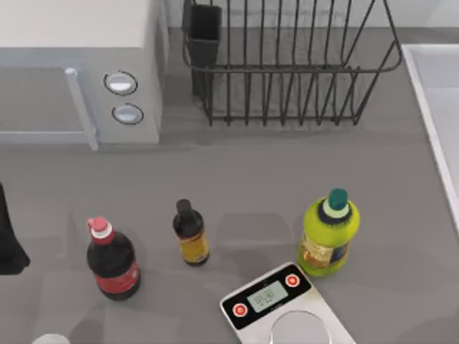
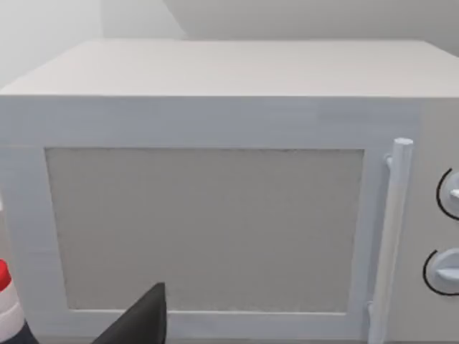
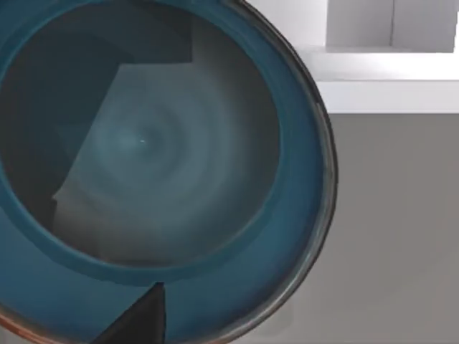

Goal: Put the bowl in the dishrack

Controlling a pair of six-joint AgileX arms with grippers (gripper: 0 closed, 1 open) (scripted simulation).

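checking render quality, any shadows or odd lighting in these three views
Top view: soft, even light; the bottles cast faint pale shadows on the table, and the dishrack throws a thin barred one beneath itself. Left wrist view: the microwave is flatly lit, with no glare on its door. Right wrist view: a hard-edged angular shadow falls across the inside of the blue bowl.

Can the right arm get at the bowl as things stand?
Probably yes. The right wrist view looks straight down into the blue bowl, with a dark finger at its rim and nothing between them. Whether it already grips the bowl is unclear.
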